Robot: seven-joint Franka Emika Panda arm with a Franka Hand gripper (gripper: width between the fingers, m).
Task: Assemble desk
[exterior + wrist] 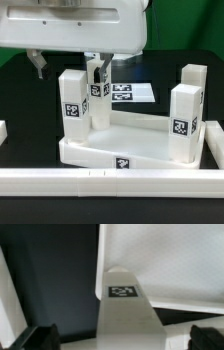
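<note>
Exterior view. I see the tabletop [120, 150] lying on the black table [20, 100], underside up, with its raised rim toward the camera and a tag on the near edge. Three legs stand upright on it: one at the exterior view's left front corner [73, 100], one at the right front corner [181, 122], one at the right rear corner [194, 82]. A fourth leg [98, 88] stands at the left rear corner. The hand's dark fingers sit on either side of the top of the left front leg, but the hand is open, not clamped on it. The arm's white body [75, 25] fills the upper part of the frame. The marker board [135, 94] lies flat on the table behind the tabletop. A long low white rail [100, 182] runs across the foreground, just beside the tabletop's near edge; it turns up along the exterior view's right side.

Wrist view. I look down the length of the leg [125, 308], its square tag facing the camera. The two dark fingertips [35, 339] flank the leg, clear of its sides. Beyond the leg lies the white tabletop surface [170, 263]; beside it is the dark table [55, 280].
</note>
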